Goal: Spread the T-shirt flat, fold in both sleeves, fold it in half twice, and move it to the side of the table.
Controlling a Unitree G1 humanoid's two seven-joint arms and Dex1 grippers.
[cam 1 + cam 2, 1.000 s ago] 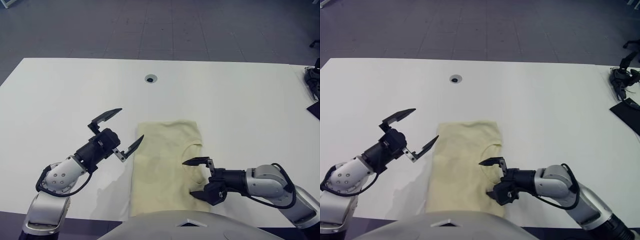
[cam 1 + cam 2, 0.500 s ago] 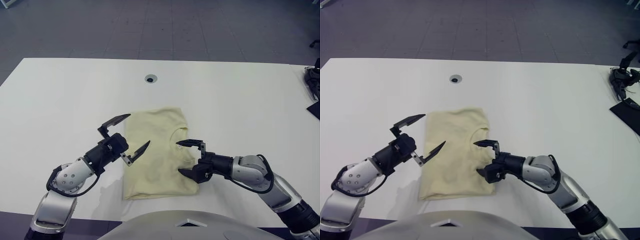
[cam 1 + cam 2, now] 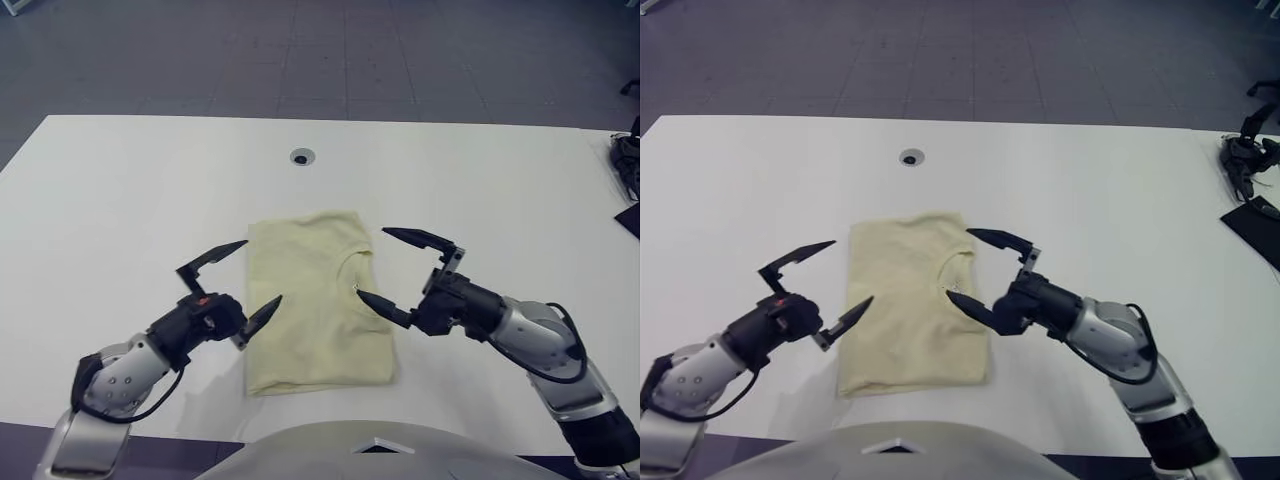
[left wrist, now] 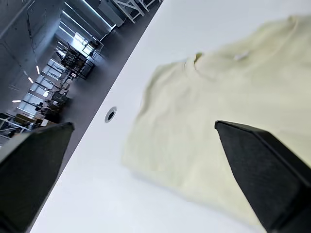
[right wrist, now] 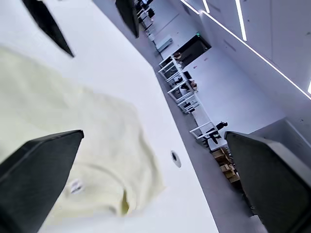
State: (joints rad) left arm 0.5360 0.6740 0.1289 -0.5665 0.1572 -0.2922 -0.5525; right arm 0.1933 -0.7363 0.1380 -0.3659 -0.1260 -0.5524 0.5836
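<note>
A pale yellow T-shirt lies folded into a tall rectangle on the white table, collar facing right. My left gripper hovers open just off the shirt's left edge. My right gripper is open wide at the shirt's right edge, beside the collar, its lower fingertip over the cloth. Neither holds anything. In the left wrist view the T-shirt lies beyond the dark fingers. The right wrist view has the T-shirt between its fingers.
A small round hole sits in the table beyond the shirt. Black cables and a dark flat object lie at the table's right edge. Bare table stretches left and right of the shirt. The near table edge is just below the shirt.
The shirt slid away from the near edge and slightly left. My right gripper then lifted off it. My left gripper stayed by the left edge of the shirt.
</note>
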